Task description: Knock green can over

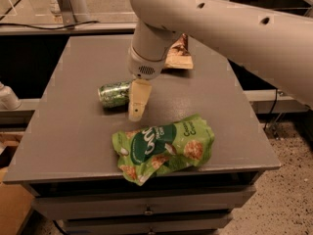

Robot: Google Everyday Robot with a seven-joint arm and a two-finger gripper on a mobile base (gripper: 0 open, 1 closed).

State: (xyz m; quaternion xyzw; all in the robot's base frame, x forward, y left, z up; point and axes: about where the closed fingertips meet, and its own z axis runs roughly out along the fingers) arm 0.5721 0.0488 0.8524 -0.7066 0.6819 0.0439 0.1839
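The green can lies on its side on the grey table, left of centre, its silver end facing left. My gripper hangs from the big white arm and points down at the can's right end, just in front of it. One tan finger shows, close against the can's right side.
A large crinkled green snack bag lies near the table's front edge, just in front of the gripper. A brown snack packet lies at the back, partly behind the arm. Drawers sit under the tabletop.
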